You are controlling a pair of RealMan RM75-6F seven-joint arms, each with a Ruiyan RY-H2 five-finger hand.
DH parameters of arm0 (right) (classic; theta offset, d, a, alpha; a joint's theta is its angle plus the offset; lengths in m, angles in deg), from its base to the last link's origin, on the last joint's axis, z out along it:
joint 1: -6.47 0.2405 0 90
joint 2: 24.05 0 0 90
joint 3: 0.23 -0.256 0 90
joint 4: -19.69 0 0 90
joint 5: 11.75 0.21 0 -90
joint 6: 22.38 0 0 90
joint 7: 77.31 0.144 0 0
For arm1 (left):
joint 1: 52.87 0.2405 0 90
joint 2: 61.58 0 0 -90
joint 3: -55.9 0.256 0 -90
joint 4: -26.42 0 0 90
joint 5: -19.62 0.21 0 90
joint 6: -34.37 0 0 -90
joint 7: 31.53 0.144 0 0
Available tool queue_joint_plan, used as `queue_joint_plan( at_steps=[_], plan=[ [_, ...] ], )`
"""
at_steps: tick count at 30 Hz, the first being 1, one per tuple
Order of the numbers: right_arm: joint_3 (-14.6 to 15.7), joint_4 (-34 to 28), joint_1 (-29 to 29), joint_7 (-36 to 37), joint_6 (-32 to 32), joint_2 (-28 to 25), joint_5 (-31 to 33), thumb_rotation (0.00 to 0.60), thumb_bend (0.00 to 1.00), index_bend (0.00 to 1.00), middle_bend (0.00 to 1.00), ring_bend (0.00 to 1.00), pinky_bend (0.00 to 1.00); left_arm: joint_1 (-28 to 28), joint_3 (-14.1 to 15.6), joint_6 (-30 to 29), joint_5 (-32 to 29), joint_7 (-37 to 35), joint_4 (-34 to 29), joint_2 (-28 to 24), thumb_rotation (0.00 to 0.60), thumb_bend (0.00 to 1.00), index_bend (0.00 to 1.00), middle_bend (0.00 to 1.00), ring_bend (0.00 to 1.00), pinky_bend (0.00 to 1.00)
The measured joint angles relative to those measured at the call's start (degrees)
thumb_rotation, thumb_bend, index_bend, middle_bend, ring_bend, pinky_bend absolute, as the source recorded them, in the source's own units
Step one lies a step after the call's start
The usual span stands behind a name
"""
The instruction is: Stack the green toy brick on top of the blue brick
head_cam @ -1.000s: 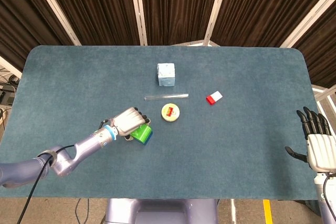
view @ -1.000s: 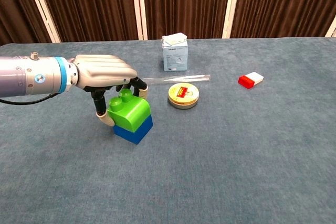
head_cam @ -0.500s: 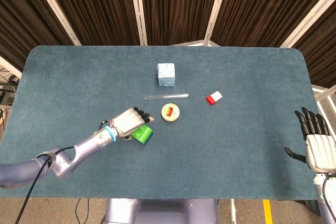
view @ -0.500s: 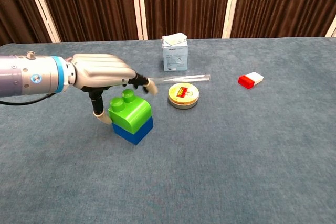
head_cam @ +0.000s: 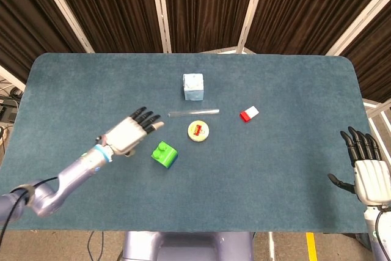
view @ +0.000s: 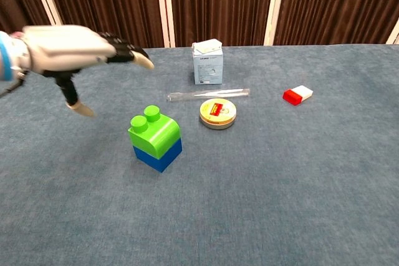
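The green toy brick [view: 153,131] sits squarely on the blue brick [view: 158,154] on the teal table, left of centre; in the head view the green brick [head_cam: 163,152] hides most of the blue brick [head_cam: 173,159]. My left hand [head_cam: 127,133] hovers up and to the left of the stack, fingers spread, holding nothing. In the chest view the left hand [view: 68,52] is raised well above the table, clear of the bricks. My right hand [head_cam: 368,172] hovers open at the table's far right edge.
A round yellow tin [view: 218,113] lies just right of the stack, with a clear tube [view: 208,94] behind it. A pale blue box [view: 207,61] stands further back. A red and white block [view: 297,95] lies to the right.
My left hand has let go of the green brick, spread its fingers, and lifted up and away to the left. The stack stays put. The right hand barely shifted.
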Motion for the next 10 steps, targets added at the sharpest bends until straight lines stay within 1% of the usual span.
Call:
queue_joint_plan(
  at_steps=[3,6,7,10],
  plan=[
    [0.12,-0.22,-0.11,0.37,0.41,-0.31,-0.51,0.600,0.00,0.01,0.00,0.00,0.00,3.68,0.34,-6.60,0.35,-0.13,-1.98,-1.77,0.600,0.09,0.00,0.00,0.00,0.00],
    [0.30,-0.42,-0.14,0.73,0.77,-0.54,-1.24,0.600,0.00,0.01,0.00,0.00,0.00,8.80,0.97,-15.09,0.86,-1.63,-3.47,-3.00,0.600,0.03,0.00,0.00,0.00,0.00],
    [0.37,-0.45,-0.16,0.82,0.95,-0.61,-1.55,0.600,0.00,0.01,0.00,0.00,0.00,11.24,1.33,-18.73,1.00,-2.36,-4.02,-3.36,0.600,0.02,0.00,0.00,0.00,0.00],
    [0.61,-0.43,-0.17,0.87,1.56,-0.76,-2.62,0.600,0.00,0.01,0.00,0.00,0.00,18.06,2.52,-27.15,1.06,-4.00,-5.87,-4.16,0.600,0.00,0.00,0.00,0.00,0.00]
  ],
)
